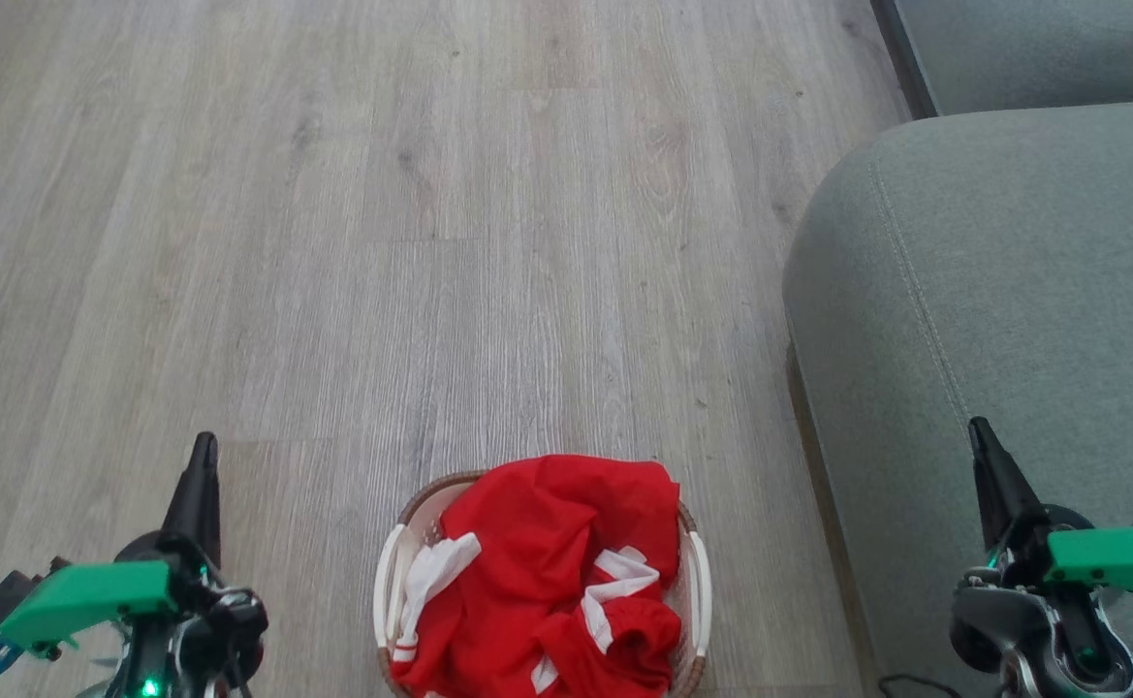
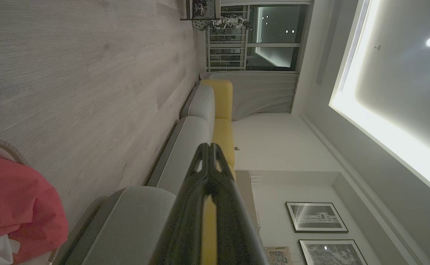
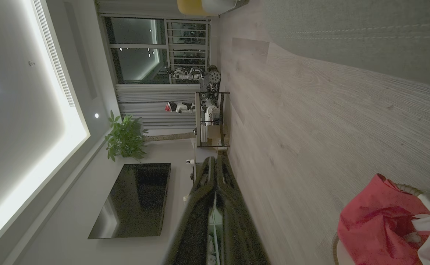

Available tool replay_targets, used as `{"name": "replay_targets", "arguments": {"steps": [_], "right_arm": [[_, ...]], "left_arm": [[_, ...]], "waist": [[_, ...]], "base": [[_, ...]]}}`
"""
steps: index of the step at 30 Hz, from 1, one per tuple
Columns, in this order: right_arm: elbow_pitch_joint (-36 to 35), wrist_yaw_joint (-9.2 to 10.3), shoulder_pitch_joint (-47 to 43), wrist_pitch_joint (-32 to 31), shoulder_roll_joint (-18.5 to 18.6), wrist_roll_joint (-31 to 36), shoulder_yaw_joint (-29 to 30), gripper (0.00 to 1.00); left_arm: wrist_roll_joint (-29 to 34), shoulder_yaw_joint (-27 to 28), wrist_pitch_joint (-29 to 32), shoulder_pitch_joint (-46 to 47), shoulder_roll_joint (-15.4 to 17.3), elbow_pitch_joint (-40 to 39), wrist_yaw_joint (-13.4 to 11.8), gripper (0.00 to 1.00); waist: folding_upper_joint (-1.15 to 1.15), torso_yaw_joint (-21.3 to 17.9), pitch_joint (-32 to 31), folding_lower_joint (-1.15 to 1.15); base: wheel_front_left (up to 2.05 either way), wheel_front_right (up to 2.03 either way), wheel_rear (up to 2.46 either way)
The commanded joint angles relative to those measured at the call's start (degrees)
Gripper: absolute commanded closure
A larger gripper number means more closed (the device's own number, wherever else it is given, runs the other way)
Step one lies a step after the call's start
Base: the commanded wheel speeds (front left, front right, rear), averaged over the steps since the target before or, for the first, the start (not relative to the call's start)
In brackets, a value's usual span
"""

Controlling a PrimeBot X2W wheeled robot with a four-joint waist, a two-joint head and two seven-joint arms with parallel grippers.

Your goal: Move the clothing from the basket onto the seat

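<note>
- Sitting heaped in the basket (image 1: 701, 591) on the floor (image 1: 430, 242), the clothing (image 1: 551, 572) awaits moving.
- To its right, the seat (image 1: 1012, 291) looks bare.
- Clenched and empty: left fingers (image 1: 200, 490), right fingers (image 1: 997, 480); no step done yet.

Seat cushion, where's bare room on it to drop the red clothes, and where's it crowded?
The seat top is bare all along its stitched seam; the right gripper stands before its near end. The floor between basket and seat is bare too. Crowded: the basket, heaped with clothing.
</note>
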State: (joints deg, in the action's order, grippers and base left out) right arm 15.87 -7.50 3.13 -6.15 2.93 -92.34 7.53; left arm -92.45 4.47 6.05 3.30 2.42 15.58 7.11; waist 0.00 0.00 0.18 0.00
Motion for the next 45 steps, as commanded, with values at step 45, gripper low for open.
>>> {"name": "replay_targets", "arguments": {"steps": [45], "right_arm": [[-1.8, 0.01, 3.1, -0.3, -0.1, 0.2, -1.0, 1.0]], "left_arm": [[0.3, 2.1, 0.4, 2.9, 0.5, -1.6, 0.4, 1.0]], "waist": [[0.0, 0.0, 0.0, 0.0]], "base": [[0.0, 0.0, 0.0]]}}
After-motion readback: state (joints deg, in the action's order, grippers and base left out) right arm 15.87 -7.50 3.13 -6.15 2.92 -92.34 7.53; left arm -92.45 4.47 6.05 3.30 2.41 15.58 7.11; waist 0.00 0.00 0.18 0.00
